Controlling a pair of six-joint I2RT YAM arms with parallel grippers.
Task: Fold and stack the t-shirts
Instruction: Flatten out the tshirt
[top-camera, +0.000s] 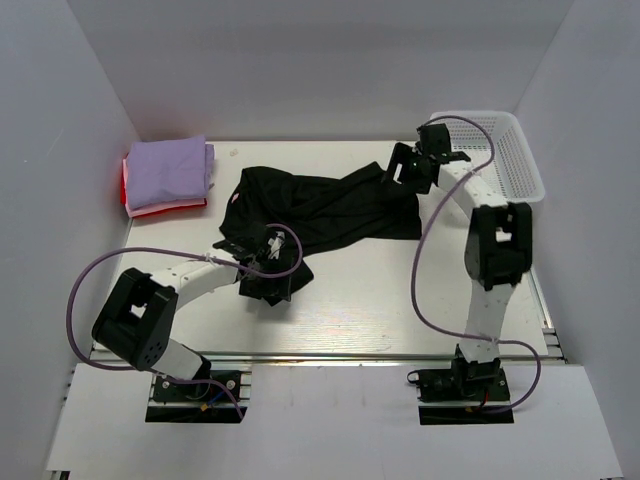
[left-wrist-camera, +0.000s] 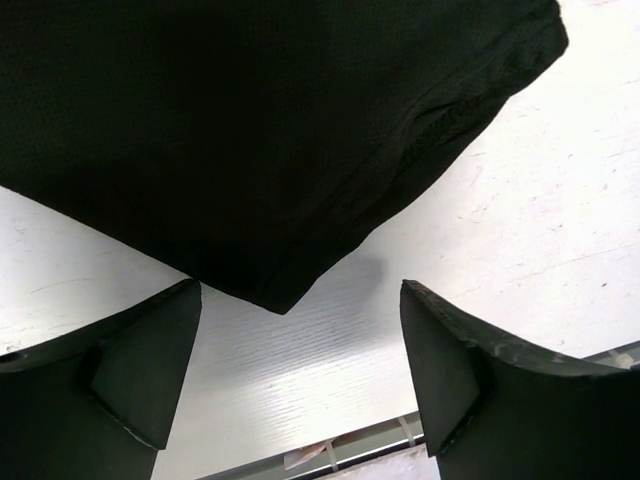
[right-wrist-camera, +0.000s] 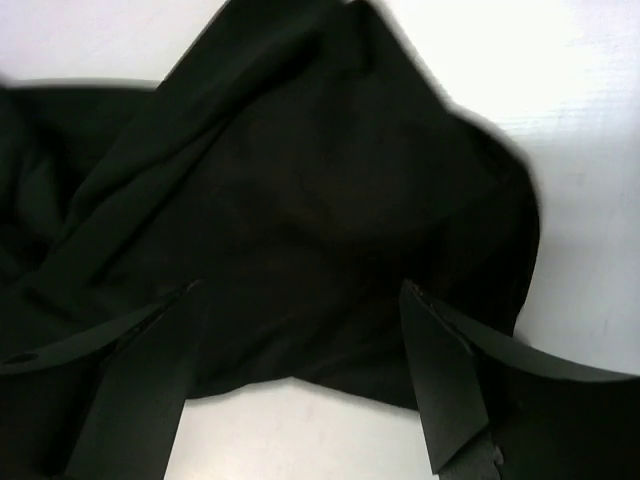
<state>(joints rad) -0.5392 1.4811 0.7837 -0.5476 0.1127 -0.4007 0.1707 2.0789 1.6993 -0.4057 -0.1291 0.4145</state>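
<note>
The black t-shirt (top-camera: 320, 208) lies crumpled across the middle of the table. A folded lavender t-shirt (top-camera: 168, 170) sits on a folded red-pink t-shirt (top-camera: 126, 186) at the back left. My left gripper (top-camera: 274, 272) is open and empty at the shirt's near-left corner; that corner (left-wrist-camera: 270, 290) hangs just beyond my fingers (left-wrist-camera: 150, 370). My right gripper (top-camera: 402, 172) is open and empty over the shirt's back-right end; black cloth (right-wrist-camera: 300, 200) fills the right wrist view between the open fingers (right-wrist-camera: 445, 380).
A white mesh basket (top-camera: 520, 160) stands at the back right, close beside the right arm. White walls close in the left, right and back. The table's near edge with a metal rail (left-wrist-camera: 360, 445) shows just below the left gripper.
</note>
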